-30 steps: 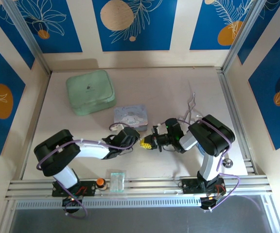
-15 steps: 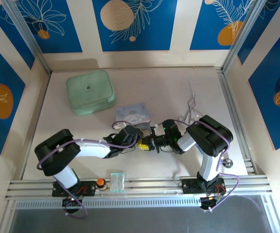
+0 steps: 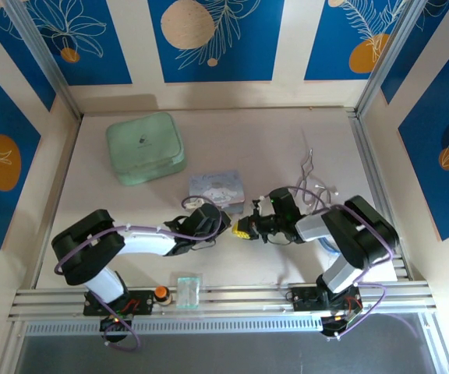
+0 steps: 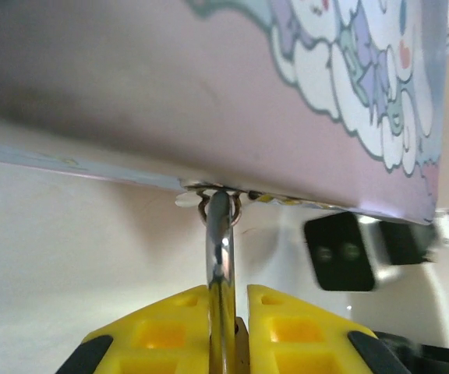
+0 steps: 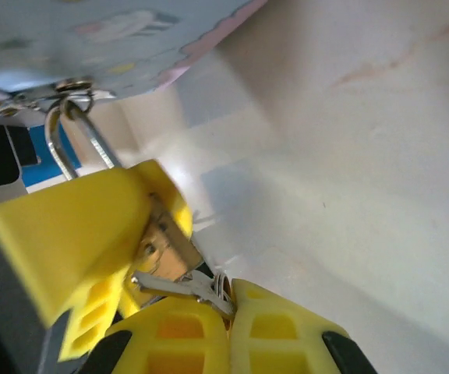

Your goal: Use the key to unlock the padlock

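The padlock (image 4: 220,257) hangs by its silver shackle from the clasp of a pale blue cartoon tin (image 3: 217,185). My left gripper (image 4: 226,292) is shut on the padlock, shackle and brass body pinched between its yellow fingers. In the right wrist view the brass body (image 5: 164,243) shows between those fingers, the shackle hooked into the tin's ring above. My right gripper (image 5: 228,290) is shut on the small silver key (image 5: 189,284), whose tip points left under the brass body. I cannot tell whether it sits in the keyhole. From above, the two grippers (image 3: 221,226) (image 3: 244,231) meet in front of the tin.
A mint-green square box (image 3: 145,146) lies at the back left. A bent wire piece (image 3: 309,167) lies behind the right arm. A small clear item (image 3: 187,288) and an orange knob (image 3: 160,292) sit on the near rail.
The right arm's elbow has swung out to the right and its gripper has shifted slightly right. The tin and left gripper have moved a little right too. Both grips are unchanged.
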Robot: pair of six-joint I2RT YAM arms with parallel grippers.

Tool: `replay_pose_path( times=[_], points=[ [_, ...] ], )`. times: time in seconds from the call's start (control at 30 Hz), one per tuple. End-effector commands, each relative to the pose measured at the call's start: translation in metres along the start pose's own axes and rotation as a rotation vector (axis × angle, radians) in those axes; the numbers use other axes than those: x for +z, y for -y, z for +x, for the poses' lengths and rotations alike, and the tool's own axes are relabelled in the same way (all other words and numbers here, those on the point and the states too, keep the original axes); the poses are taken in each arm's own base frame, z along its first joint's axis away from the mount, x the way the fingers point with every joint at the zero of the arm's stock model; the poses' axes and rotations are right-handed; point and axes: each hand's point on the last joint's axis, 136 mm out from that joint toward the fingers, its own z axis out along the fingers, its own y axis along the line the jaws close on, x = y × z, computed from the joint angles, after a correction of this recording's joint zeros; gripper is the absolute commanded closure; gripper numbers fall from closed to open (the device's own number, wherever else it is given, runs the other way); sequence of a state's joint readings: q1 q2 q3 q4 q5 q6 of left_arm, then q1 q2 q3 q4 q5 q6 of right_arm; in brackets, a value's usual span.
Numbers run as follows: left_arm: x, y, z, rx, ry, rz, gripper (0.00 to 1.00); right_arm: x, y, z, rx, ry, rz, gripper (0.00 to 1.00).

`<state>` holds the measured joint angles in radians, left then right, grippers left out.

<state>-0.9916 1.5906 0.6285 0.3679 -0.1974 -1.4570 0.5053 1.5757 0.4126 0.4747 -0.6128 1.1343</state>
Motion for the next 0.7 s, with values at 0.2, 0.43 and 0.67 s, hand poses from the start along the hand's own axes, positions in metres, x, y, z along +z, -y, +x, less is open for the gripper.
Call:
replay_pose_path(
  times=[0.2, 0.43, 0.67],
  points=[
    [-0.004, -0.002, -0.001, 0.137, 0.010, -0.026, 0.83, -0.031, 0.037, 0.040, -0.179, -0.155, 0.443, 1.00],
    [-0.006, -0.013, -0.002, 0.147, 0.017, -0.030, 0.76, -0.043, 0.058, 0.057, -0.193, -0.247, 0.745, 1.00],
    [-0.012, -0.020, -0.002, 0.138, 0.022, -0.017, 0.64, -0.038, 0.063, 0.055, -0.205, -0.248, 0.864, 0.95]
  ],
)
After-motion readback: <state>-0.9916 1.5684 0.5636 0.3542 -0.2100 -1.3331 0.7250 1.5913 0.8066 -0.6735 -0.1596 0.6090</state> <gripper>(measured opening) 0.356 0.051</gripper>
